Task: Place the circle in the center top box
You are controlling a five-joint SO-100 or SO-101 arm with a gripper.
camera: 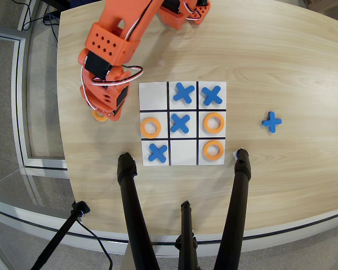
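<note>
Near the desk's left edge, the circle (99, 116) looks light, stiff and thin; grip across its rim. The gripper (105, 114) covers it; jaw state unclear.

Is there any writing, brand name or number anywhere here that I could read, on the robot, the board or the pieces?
None: no word, number or brand shows anywhere.
The blue crosses and orange rings on the board are game pieces, not print.
The orange arm bears only holes and wires.
</note>
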